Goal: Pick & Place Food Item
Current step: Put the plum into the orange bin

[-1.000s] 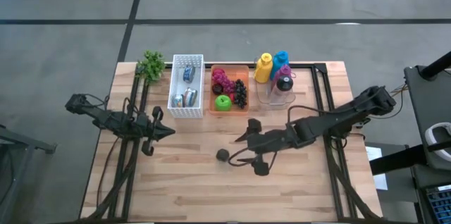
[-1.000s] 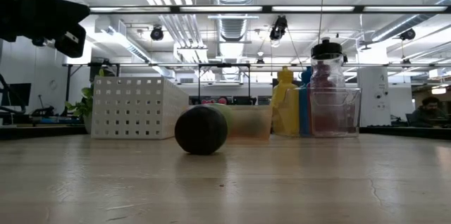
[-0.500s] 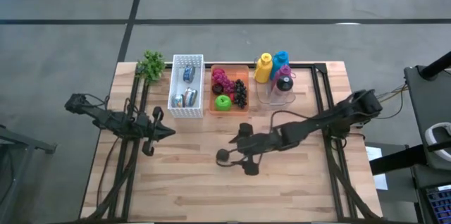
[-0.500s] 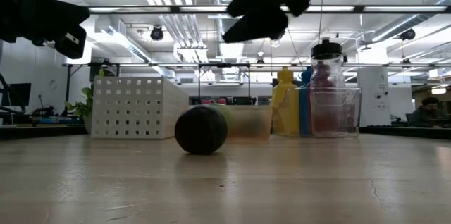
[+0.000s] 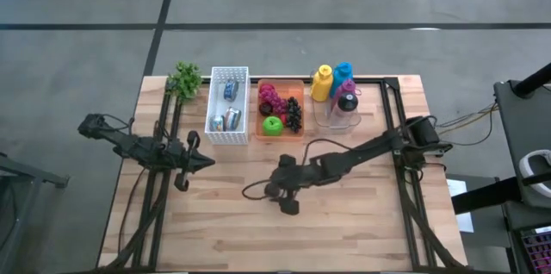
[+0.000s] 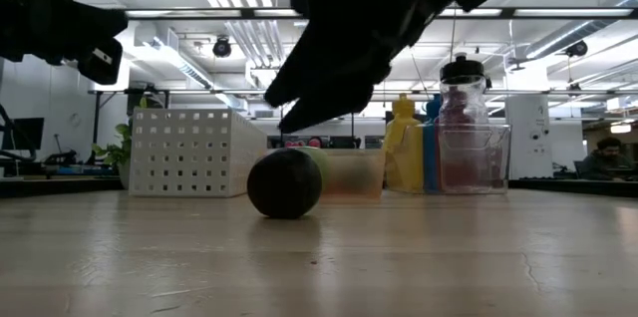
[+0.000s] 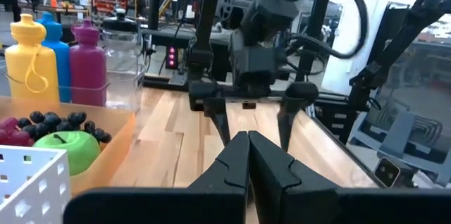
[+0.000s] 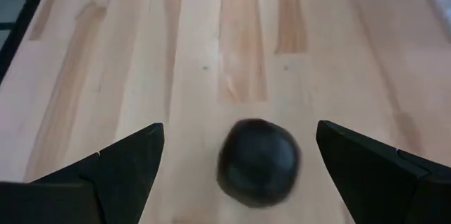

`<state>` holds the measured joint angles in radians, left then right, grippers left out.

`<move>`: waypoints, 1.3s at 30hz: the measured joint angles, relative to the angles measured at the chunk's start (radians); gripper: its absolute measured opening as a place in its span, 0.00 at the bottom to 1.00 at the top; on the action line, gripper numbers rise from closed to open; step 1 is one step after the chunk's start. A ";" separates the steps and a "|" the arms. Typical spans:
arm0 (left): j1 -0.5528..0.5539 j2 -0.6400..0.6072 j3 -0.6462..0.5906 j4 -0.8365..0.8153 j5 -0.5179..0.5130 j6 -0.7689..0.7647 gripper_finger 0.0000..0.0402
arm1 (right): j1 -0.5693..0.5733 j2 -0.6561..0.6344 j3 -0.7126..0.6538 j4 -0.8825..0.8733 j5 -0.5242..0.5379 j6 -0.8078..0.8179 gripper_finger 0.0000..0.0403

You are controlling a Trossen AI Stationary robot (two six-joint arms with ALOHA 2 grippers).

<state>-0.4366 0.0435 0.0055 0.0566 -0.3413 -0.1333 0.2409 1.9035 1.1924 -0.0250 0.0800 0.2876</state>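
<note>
The wooden table (image 5: 362,222) carries a row of containers well beyond the right gripper (image 5: 277,192): a white basket (image 5: 228,106) of cans, an orange tray (image 5: 281,108) of fruit and a clear bin (image 5: 336,112) of bottles, the tray being the likely drop-off. That gripper hangs just over the dark round fruit (image 8: 258,160) with its fingers spread wide on either side, lined up, I judge, to come down around it. The left gripper (image 5: 205,161) waits off to the side, fingers pressed together.
</note>
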 joint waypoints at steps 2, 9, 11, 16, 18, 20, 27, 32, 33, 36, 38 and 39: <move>0.000 -0.001 0.000 0.000 0.000 0.000 0.03 | -0.002 0.033 0.017 0.006 -0.007 0.004 0.92; 0.000 0.014 0.000 0.000 -0.002 0.003 0.03 | -0.010 0.111 0.054 0.002 -0.006 0.005 0.92; 0.000 0.025 0.000 0.000 -0.002 0.003 0.03 | -0.012 0.119 0.053 0.000 -0.006 0.011 0.92; 0.000 0.033 0.000 0.000 -0.002 0.003 0.03 | -0.016 0.123 0.047 0.000 -0.006 0.011 0.92; 0.000 0.039 0.000 0.000 -0.003 0.003 0.03 | -0.017 0.126 0.045 0.001 -0.006 0.013 0.92; 0.000 0.039 0.000 0.000 -0.001 0.003 0.03 | -0.018 0.127 0.042 -0.002 -0.006 0.022 0.92; 0.000 0.051 0.000 0.000 -0.001 0.003 0.03 | -0.020 0.129 0.040 -0.001 -0.021 0.020 0.85; 0.000 0.058 0.000 0.000 -0.002 0.003 0.03 | -0.026 0.129 0.032 -0.002 -0.020 0.027 0.75; 0.000 0.059 0.000 0.000 -0.001 0.002 0.03 | -0.027 0.129 0.031 -0.001 -0.019 0.027 0.73; 0.000 0.059 0.000 0.000 -0.001 0.002 0.03 | -0.031 0.129 0.030 -0.002 -0.017 0.027 0.67; 0.000 0.059 0.000 0.000 -0.001 0.002 0.03 | -0.032 0.129 0.030 -0.006 -0.010 0.027 0.64; 0.000 0.059 0.000 0.000 -0.001 0.002 0.03 | -0.032 0.129 0.030 -0.006 -0.005 0.027 0.62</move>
<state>-0.4362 0.1020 0.0052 0.0563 -0.3424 -0.1310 0.2089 2.0328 1.2228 -0.0313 0.0751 0.3145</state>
